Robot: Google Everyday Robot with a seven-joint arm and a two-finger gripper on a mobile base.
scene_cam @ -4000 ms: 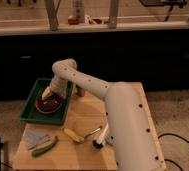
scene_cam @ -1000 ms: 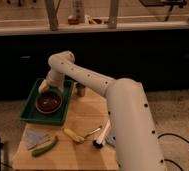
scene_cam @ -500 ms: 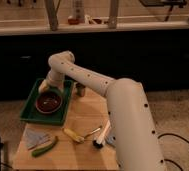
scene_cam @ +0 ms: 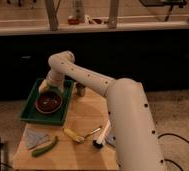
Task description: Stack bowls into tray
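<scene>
Wooden and pale, the table (scene_cam: 83, 117) is standing before a dark cabinet front, carrying the green tray (scene_cam: 32, 114) at its left rear corner. A dark red bowl (scene_cam: 49, 102) is sitting inside the tray. The end effector (scene_cam: 45, 88) is hanging just above the bowl's far rim, over the tray; it is partly open and gripping nothing. A small metal cup (scene_cam: 80, 90) is standing just right of the tray.
</scene>
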